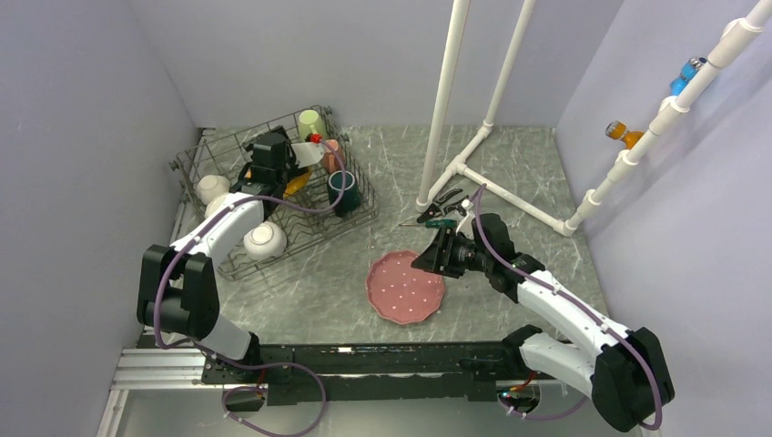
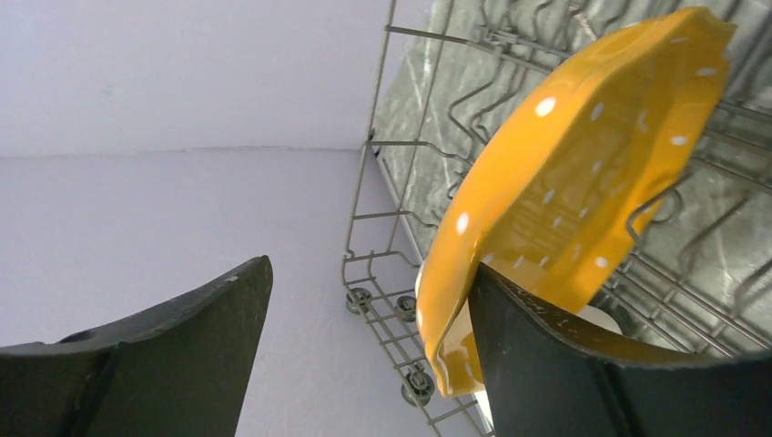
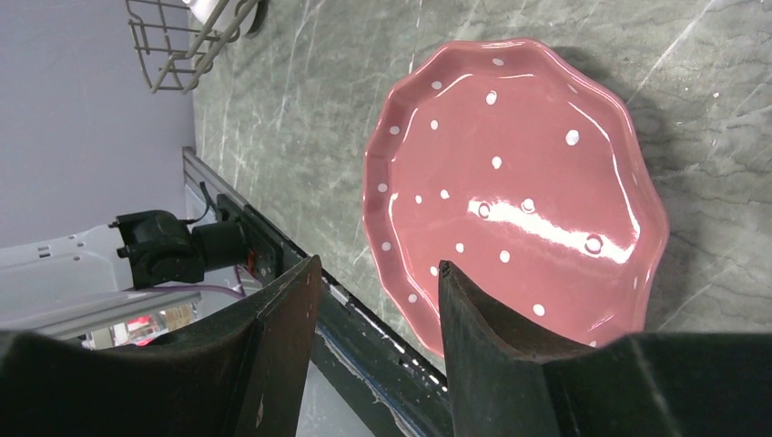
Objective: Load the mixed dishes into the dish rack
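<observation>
The left gripper (image 2: 369,273) has its fingers spread inside the dish rack (image 2: 372,146). The orange dotted plate (image 2: 583,164) stands on edge among the tines and touches only one finger, so it seems to be set down. The right gripper (image 3: 379,264), its fingers half apart and holding nothing, hovers over the pink dotted plate (image 3: 519,182), which lies flat just beyond the fingertips. This is probably the next dish to take.

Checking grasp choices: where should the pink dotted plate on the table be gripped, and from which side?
Probably the pink plate by its raised scalloped rim, at the edge nearest the right gripper, from above: it lies flat, so only the rim offers a pinch.
</observation>
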Robot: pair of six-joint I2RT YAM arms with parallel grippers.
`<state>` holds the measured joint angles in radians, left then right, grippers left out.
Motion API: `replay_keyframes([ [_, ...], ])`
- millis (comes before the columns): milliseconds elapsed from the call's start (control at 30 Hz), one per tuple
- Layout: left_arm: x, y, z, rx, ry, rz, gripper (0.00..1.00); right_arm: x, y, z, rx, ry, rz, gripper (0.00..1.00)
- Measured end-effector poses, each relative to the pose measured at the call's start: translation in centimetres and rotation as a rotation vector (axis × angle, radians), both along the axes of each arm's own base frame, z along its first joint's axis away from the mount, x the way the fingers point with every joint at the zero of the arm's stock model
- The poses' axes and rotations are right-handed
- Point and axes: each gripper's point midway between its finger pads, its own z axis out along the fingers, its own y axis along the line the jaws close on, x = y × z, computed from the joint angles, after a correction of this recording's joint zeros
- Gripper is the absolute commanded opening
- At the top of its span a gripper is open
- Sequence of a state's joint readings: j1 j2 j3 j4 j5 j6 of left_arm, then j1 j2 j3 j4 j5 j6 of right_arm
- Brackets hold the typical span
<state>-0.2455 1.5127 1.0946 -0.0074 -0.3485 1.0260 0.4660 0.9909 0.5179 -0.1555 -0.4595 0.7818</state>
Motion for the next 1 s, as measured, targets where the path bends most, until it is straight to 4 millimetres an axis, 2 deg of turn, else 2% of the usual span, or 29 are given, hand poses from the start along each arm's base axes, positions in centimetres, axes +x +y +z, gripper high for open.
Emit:
replay_keyframes([
  [33,0.2,0.1,0.4,0.000,-0.017,0.010,0.95,0.0,0.0,-0.1,-0.001,0.003,0.000,0.52],
  [67,0.3,0.2,0.6,0.000,-0.031,0.018,0.99,0.0,0.0,-0.2,-0.001,0.004,0.000,0.52],
  [600,-0.1,0.1,1.6,-0.037,-0.057,0.039,0.99,0.1,-0.2,-1.1,-0.048,0.011,0.019,0.56],
  [700,-0.7,-0.5,2.8,-0.055,-0.080,0.026,0.99,0.3,-0.7,-1.7,-0.097,0.016,0.017,0.58],
  [833,-1.5,-1.3,4.9,-0.080,-0.114,0.012,0.99,0.3,-1.6,-2.6,-0.160,0.024,0.005,0.68],
  [1000,-2.1,-3.2,7.8,-0.120,-0.169,0.009,0.99,0.4,-3.1,-4.1,-0.256,0.049,-0.040,0.69],
])
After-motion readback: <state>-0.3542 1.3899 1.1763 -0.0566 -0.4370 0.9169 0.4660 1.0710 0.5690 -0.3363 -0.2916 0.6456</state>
